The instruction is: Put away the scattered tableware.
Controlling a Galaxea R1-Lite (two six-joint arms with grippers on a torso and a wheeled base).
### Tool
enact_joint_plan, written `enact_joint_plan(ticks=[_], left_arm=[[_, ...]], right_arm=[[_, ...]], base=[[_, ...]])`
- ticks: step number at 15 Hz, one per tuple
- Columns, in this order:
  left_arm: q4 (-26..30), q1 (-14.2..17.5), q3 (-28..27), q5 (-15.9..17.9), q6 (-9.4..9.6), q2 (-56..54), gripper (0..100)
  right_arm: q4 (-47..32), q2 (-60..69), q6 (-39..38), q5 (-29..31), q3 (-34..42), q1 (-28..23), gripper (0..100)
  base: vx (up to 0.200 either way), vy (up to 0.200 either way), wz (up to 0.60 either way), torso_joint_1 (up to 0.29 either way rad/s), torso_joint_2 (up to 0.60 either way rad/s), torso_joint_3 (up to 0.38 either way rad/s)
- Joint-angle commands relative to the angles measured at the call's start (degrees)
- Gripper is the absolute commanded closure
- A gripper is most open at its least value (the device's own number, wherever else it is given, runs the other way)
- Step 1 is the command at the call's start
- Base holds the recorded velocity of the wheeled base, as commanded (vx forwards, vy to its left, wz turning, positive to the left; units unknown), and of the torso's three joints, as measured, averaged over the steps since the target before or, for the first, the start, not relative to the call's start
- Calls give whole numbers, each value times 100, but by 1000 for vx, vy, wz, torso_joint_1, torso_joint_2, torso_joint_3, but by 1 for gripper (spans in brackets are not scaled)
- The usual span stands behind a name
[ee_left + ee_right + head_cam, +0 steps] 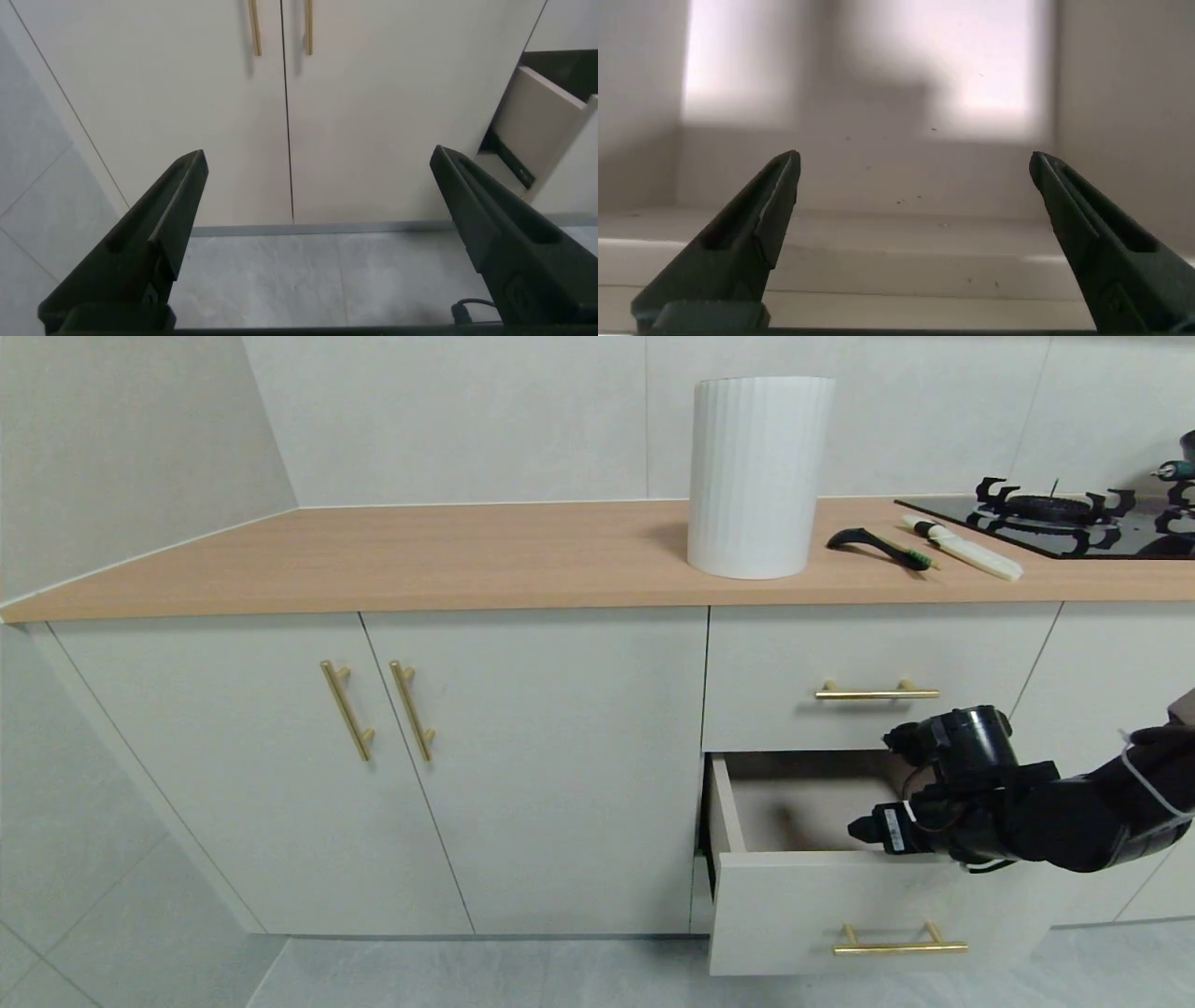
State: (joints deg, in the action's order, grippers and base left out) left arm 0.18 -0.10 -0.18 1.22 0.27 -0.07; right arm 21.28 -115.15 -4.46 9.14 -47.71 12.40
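On my head feed I see a wood-look countertop [467, 555] running along a pale tiled wall [467, 420]. A tall white ribbed cylinder [756, 476] stands upright on it, toward the front edge. At the counter's far right sits a black glass hob [1134, 537] with a black pan support [1050, 509] on top. Under the counter, on the left, two cabinet doors [523, 775] are closed, their slim gold handles [347, 709] side by side near the seam. Grey floor tiles [467, 971] lie below. My left wrist feed picks up the same doors [392, 112], handles [307, 26] and floor [327, 271].
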Motion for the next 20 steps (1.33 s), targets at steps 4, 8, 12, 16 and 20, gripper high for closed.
enact_joint_plan(ticks=[4, 8, 12, 16, 20], left_arm=[[-1, 1, 1, 1, 0, 7, 0], [-1, 1, 1, 1, 0, 7, 0], [-1, 1, 1, 1, 0, 7, 0], [-1, 1, 1, 1, 0, 7, 0], [-1, 1, 1, 1, 0, 7, 0]], right_arm=[[-1100, 687, 262, -9, 17, 290, 0], [-1715, 766, 420, -9, 25, 465, 0], [-2665, 1065, 798, -9, 43, 580, 0], [-3754, 1337, 1404, -9, 148, 808, 0], [-4466, 1311, 1466, 35, 148, 1195, 0]], base=[[0, 0, 0, 0, 0, 0], [0, 0, 0, 0, 0, 0], [0, 0, 0, 0, 0, 0], [0, 0, 0, 0, 0, 0], [0, 0, 0, 0, 0, 0]])
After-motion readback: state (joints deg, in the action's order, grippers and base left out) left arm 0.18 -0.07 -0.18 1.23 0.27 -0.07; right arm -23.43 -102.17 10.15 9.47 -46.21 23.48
